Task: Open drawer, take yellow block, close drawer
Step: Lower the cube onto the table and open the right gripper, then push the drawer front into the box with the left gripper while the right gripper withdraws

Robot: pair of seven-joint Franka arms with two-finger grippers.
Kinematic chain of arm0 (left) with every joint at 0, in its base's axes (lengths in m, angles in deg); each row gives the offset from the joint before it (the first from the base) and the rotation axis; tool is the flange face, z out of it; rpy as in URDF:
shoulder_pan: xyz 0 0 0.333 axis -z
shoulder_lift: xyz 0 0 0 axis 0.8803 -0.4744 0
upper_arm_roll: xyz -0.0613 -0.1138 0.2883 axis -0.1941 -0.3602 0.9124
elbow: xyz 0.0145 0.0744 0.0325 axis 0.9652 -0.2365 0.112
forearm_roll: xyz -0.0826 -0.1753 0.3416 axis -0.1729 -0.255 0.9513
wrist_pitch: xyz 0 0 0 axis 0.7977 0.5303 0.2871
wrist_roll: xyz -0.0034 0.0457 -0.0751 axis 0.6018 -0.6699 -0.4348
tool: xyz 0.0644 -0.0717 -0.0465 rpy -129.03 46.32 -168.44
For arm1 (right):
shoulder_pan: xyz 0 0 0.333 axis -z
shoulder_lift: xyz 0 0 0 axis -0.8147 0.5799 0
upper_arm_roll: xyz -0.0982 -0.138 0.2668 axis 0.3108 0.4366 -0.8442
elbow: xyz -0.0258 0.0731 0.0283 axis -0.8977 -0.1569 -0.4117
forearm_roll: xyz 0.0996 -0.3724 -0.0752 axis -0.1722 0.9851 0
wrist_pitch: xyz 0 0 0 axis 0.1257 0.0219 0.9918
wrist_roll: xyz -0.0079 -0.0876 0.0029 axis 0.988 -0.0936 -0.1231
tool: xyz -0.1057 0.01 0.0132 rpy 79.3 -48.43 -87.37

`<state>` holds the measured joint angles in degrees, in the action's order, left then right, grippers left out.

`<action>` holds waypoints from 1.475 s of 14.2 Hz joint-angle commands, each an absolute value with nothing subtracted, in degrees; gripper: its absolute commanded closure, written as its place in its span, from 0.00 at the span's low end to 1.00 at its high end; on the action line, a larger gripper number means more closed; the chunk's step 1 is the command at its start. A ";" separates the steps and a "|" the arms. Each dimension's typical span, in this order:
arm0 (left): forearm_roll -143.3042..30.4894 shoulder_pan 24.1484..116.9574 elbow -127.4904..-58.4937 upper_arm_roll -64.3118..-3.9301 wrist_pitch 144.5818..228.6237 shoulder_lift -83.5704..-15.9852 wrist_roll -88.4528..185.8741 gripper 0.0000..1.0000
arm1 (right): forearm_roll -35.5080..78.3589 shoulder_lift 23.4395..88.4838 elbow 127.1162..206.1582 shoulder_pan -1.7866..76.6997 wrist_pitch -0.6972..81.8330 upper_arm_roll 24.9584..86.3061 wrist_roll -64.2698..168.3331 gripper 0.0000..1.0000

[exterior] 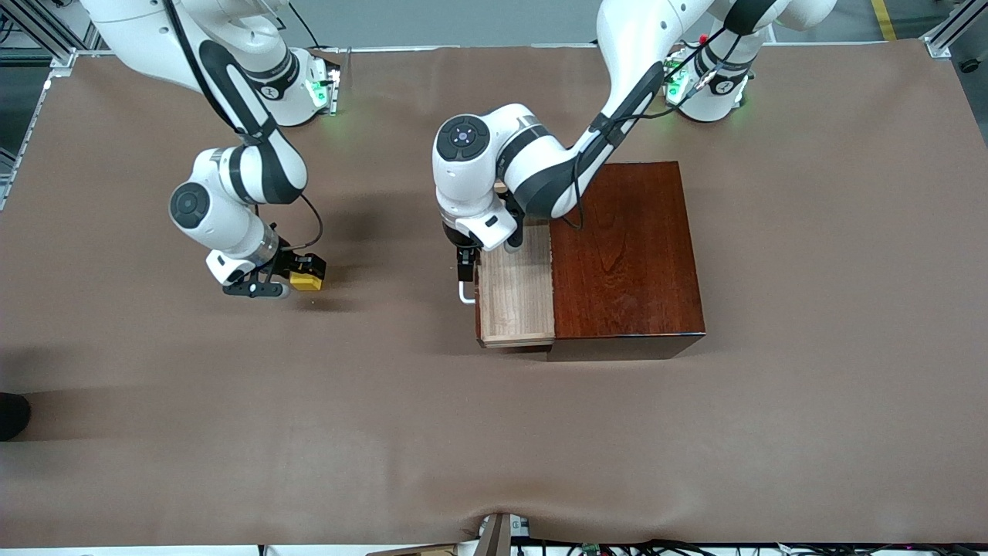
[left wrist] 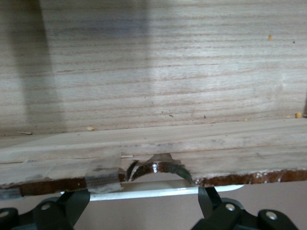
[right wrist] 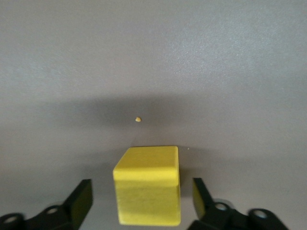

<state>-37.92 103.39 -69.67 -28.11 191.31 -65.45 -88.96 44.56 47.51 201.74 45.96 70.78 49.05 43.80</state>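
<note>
The drawer (exterior: 515, 293) stands partly pulled out of the dark reddish-brown box (exterior: 629, 247), its tan inside bare. My left gripper (exterior: 465, 266) is open at the drawer's front, by the white handle (exterior: 465, 295). In the left wrist view the handle's bar (left wrist: 158, 190) runs between the spread fingers of the left gripper (left wrist: 139, 201). The yellow block (exterior: 306, 283) rests on the table toward the right arm's end. My right gripper (exterior: 297, 278) is open around it. In the right wrist view the block (right wrist: 147, 191) sits between the fingers of the right gripper (right wrist: 141, 191), with a gap on each side.
A brown cloth (exterior: 494, 432) covers the table. A tiny yellow crumb (right wrist: 137, 119) lies on it by the block. A dark object (exterior: 11, 413) sits at the table's edge at the right arm's end, nearer the front camera.
</note>
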 commanded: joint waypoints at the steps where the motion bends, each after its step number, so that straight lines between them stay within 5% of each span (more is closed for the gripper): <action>1: -35.03 103.69 -68.51 -27.67 188.10 -65.64 -91.18 0.00 | 43.24 42.97 195.35 49.36 58.07 49.22 43.31 0.00; 8: -32.83 103.08 -68.34 -27.31 183.09 -64.33 -92.85 0.00 | 54.38 27.24 183.48 56.13 33.01 49.57 41.65 0.00; 11: -32.83 102.99 -68.25 -26.43 181.51 -64.15 -92.76 0.00 | 57.13 26.96 171.18 58.59 17.62 49.48 40.85 0.00; 21: -25.88 102.90 -68.43 -25.20 172.90 -64.32 -93.90 0.00 | 60.47 25.38 163.59 60.34 11.35 46.25 41.90 0.00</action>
<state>-30.19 103.77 -67.88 -26.77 176.96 -64.74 -93.69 59.38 25.12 164.56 58.04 12.79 49.08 41.94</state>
